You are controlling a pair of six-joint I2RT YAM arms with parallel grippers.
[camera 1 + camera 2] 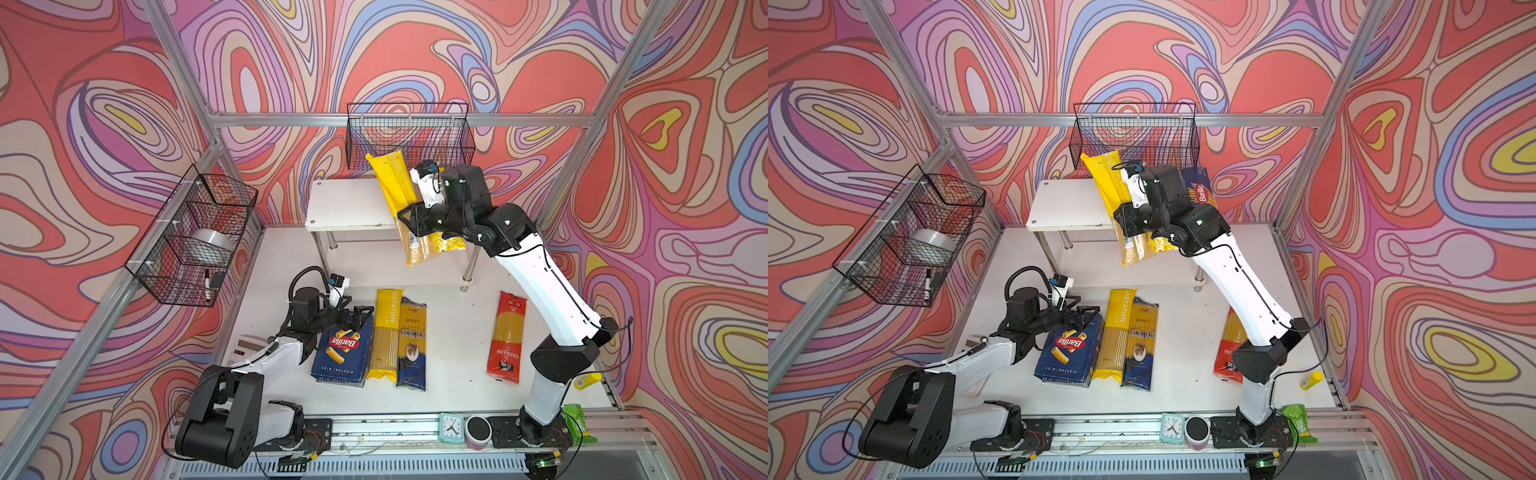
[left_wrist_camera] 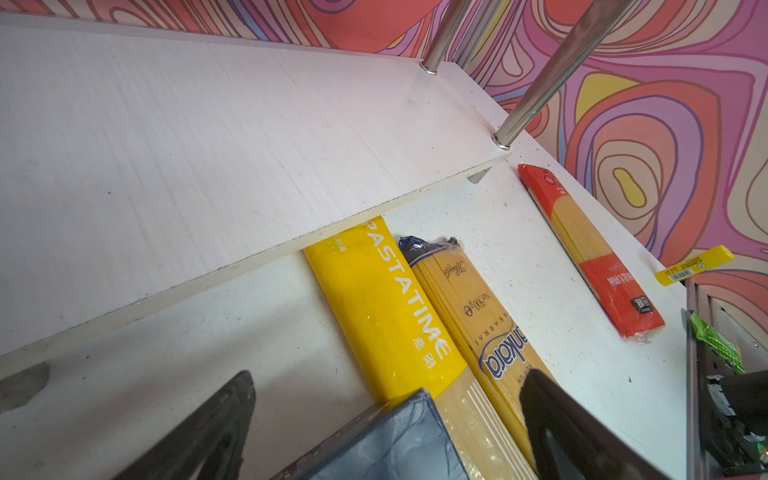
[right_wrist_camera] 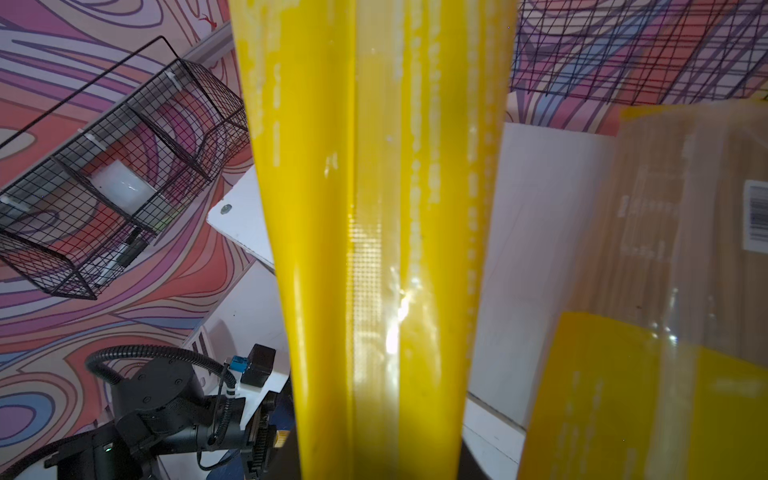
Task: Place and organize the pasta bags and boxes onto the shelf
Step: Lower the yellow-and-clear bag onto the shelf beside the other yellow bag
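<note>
Two packs rest on shelf (image 1: 345,203) top board: narrow blue box (image 1: 1200,192) and flat yellow bag (image 1: 449,245), which overhangs front edge. Right gripper (image 1: 407,219) clenches tilted yellow bag (image 1: 390,183) above board, not yet laid down. Four lie on table (image 1: 449,374): wide blue box (image 1: 343,353), PASTATIME bag (image 1: 384,332), dark blue bag (image 1: 412,345), red bag (image 1: 505,336). Left gripper (image 1: 358,313) fingers spread above wide blue box's far end, gripping nothing. Roughly one third done.
</note>
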